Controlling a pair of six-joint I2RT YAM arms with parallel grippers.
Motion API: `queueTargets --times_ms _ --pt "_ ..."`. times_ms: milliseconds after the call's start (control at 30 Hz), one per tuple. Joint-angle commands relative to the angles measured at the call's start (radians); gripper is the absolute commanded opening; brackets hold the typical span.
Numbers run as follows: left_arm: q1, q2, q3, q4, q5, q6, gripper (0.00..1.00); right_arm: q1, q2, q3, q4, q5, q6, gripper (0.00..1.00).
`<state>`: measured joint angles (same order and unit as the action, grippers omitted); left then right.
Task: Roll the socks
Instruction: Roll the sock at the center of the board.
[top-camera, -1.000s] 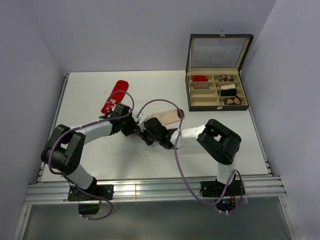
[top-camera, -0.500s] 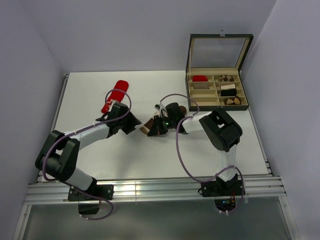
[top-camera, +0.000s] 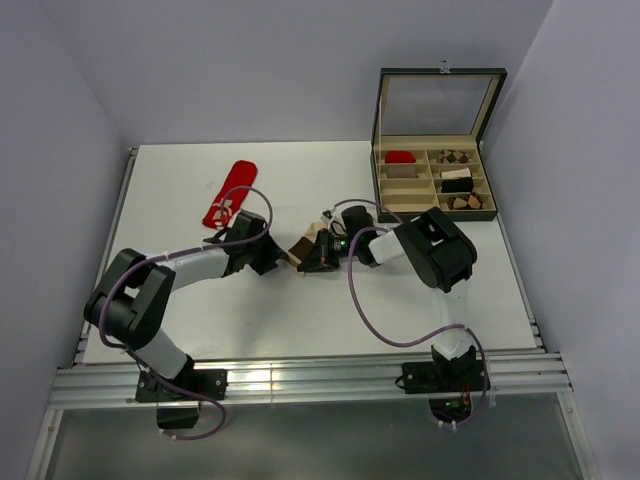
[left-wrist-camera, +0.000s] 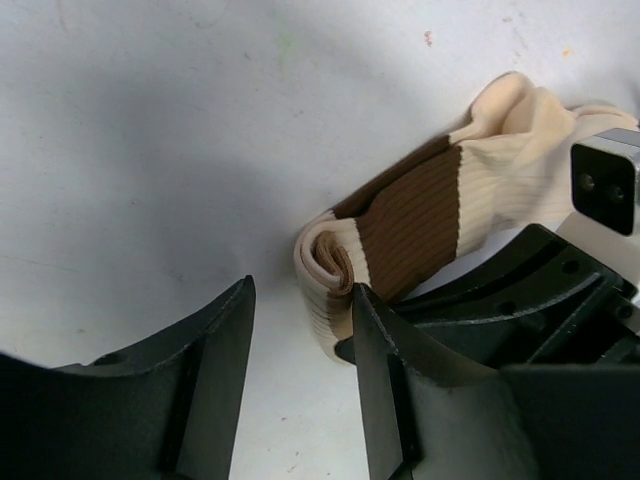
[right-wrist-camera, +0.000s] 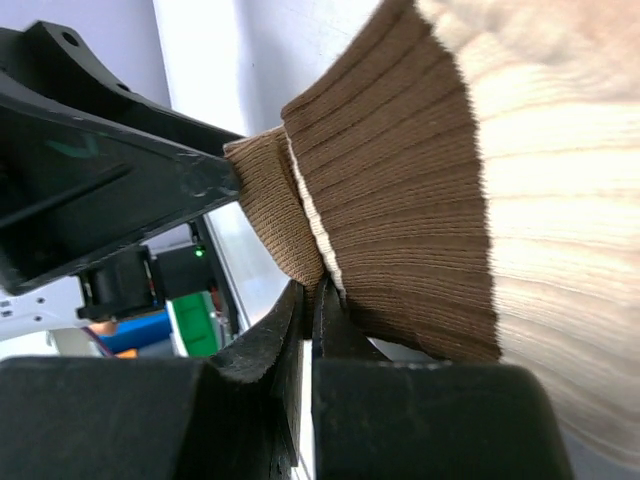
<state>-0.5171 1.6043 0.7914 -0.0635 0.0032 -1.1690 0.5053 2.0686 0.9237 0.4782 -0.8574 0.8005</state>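
Top view, upper left: red sock (top-camera: 230, 192) lies flat and untouched, likely queued for later. Left of centre: left gripper (left-wrist-camera: 302, 292) released, jaws apart, one finger against the rolled end of the cream sock (left-wrist-camera: 420, 215), probably bracing the roll so it can't unwind. Centre: right gripper (right-wrist-camera: 305, 300) clenched on that sock's brown ribbed part, seemingly keeping the fabric taut. Upper right: open organiser box (top-camera: 435, 180), presumably where finished rolls go. No legible writing or brand anywhere

cream sock (top-camera: 302, 246) bunched, red sock (top-camera: 229, 194) flat
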Motion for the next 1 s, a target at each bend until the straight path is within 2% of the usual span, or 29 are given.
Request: queueTargets --times_ms 0,133,467,500,600,633,733,833,967 --pt "-0.009 0.026 0.019 0.042 0.001 -0.012 0.47 -0.016 0.059 -0.019 -0.11 0.067 0.016 0.0" --pt "-0.011 0.071 0.042 0.033 0.001 0.003 0.41 -0.019 0.065 -0.003 -0.139 0.08 0.005 0.0" --pt "-0.015 0.146 0.095 -0.042 0.001 0.054 0.09 -0.011 -0.019 0.014 -0.214 0.156 -0.115 0.01" --pt "-0.015 0.147 0.098 -0.058 0.001 0.057 0.07 -0.001 -0.039 0.014 -0.243 0.181 -0.138 0.04" --pt "-0.015 0.149 0.118 -0.094 -0.032 0.084 0.04 0.022 -0.131 0.015 -0.306 0.285 -0.245 0.21" --pt "-0.015 0.148 0.13 -0.102 -0.035 0.092 0.04 0.042 -0.181 0.014 -0.32 0.314 -0.303 0.29" --pt "-0.015 0.147 0.149 -0.13 -0.042 0.12 0.04 0.09 -0.29 -0.008 -0.351 0.467 -0.4 0.39" --pt "-0.015 0.152 0.161 -0.139 -0.034 0.138 0.04 0.139 -0.367 -0.038 -0.34 0.642 -0.501 0.43" --pt "-0.018 0.158 0.173 -0.144 -0.022 0.15 0.04 0.277 -0.446 -0.06 -0.311 0.828 -0.636 0.43"
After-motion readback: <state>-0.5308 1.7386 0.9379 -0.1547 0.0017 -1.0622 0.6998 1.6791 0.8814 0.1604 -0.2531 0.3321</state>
